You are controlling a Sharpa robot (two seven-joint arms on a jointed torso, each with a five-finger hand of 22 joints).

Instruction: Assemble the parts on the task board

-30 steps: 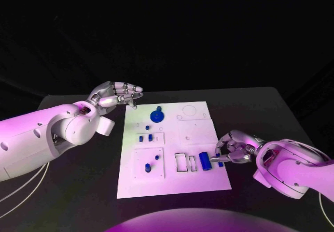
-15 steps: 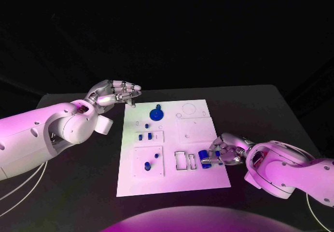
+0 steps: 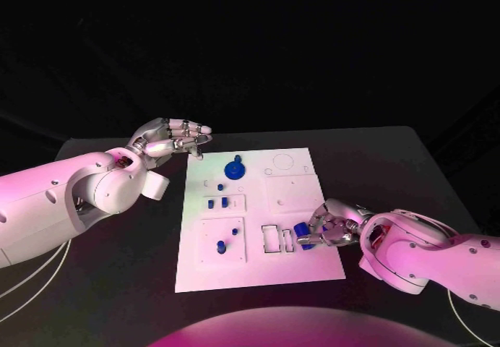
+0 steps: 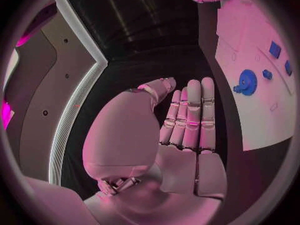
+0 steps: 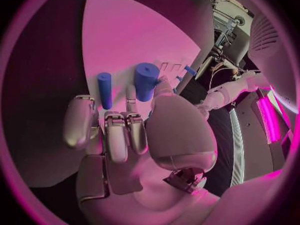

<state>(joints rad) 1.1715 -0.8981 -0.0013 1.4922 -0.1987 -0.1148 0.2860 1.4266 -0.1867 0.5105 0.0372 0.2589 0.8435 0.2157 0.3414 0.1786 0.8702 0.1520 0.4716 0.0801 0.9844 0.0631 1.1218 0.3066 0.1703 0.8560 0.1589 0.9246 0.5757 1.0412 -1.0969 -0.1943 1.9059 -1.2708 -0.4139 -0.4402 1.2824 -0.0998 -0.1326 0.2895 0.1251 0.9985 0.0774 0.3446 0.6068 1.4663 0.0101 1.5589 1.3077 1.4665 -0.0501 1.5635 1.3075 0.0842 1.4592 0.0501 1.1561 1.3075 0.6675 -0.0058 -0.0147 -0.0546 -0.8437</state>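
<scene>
A black table lies in front of me, its dark top stretching out to either side and running back into darkness.

We read this as a robotics lab test cell: a black table against a dark backdrop, a white task board with cut-out slots and small blue parts, and, in the right wrist view, cabled equipment on a stand with lit strips beside it.

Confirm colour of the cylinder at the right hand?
Blue cylinder, at the right hand; right wrist view shows it best.
</scene>
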